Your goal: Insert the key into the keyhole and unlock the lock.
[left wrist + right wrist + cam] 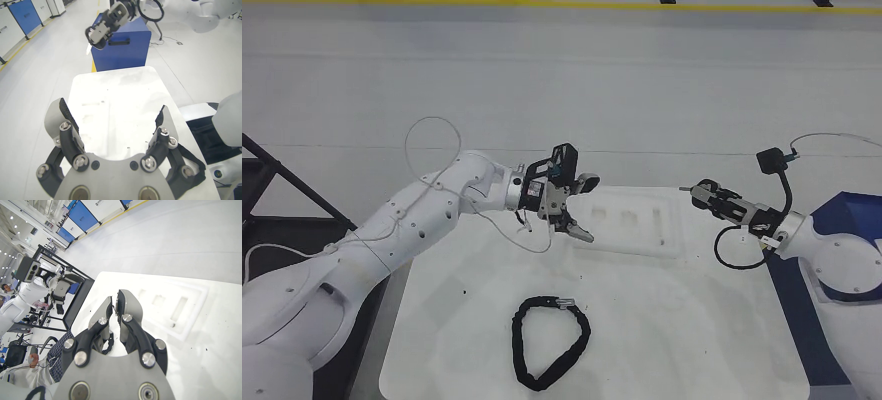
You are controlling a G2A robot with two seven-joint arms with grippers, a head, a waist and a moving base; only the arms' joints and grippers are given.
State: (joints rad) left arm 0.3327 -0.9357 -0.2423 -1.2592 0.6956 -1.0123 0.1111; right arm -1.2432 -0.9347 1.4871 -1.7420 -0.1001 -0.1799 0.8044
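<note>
Nearest, lock lies loose on tabletop, unheld. Farther out, left claw spread wide, empty; right claw pinched on key, well apart from lock. Risk: key shoves unbraced lock aside, or twists in the pinch.

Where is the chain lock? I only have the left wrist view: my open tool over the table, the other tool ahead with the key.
Observer: The top view shows the chain lock lying in a loop on the table, nearer the robot than the left tool, held by nothing.
Operator: Which way is its lock body?
Observer: The metal lock body sits on the loop's far side, toward the foam tray; I cannot make out the keyhole.
Operator: Is the key gripped?
Observer: The right wrist view shows the right tool shut on the key, pinched between its pads.
</note>
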